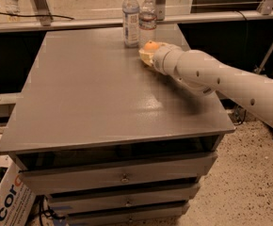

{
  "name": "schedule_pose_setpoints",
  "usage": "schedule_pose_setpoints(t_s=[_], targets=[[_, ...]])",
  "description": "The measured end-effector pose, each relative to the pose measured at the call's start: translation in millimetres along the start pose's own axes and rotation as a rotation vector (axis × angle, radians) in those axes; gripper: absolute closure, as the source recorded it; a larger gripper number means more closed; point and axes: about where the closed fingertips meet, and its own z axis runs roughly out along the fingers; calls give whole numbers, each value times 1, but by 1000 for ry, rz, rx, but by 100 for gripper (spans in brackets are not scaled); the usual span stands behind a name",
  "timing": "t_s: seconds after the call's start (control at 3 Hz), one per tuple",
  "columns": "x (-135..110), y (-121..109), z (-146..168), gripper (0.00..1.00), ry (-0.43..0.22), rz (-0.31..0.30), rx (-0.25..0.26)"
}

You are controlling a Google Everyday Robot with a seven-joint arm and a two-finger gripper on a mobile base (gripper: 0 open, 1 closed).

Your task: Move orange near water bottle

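The claw (pixel 147 53) sits low over the far right part of the tabletop (pixel 89 93), closed around the orange (pixel 151 45). The fruit's rounded top shows above the claw's pale yellow tips. Whether the orange touches the surface or is held just above it cannot be told. Behind the claw, the thick white arm (pixel 212 76) reaches in from the right edge of the view and crosses the tabletop's right rear corner.

Just beyond the orange, toward the back edge, stands a clear water bottle (pixel 131 17) with a white cap and a label. A second bottle (pixel 148 19) stands upright right beside it, on its right. The orange is near both bottles, closest to the right-hand one, with no gap showing between them.

The tabletop is a flat grey slab on a cabinet with drawers (pixel 122 175) stacked below its front edge. A cardboard box (pixel 9 199) with orange lettering leans at the lower left, and a speckled floor (pixel 249 173) shows at the lower right.
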Motion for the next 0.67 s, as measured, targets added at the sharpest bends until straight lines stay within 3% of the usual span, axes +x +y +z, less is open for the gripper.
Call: schedule_pose_setpoints(t_s=[0.33, 0.67], targets=[[6, -1, 6, 100, 21, 17, -10], [11, -3, 8, 82, 40, 34, -9]])
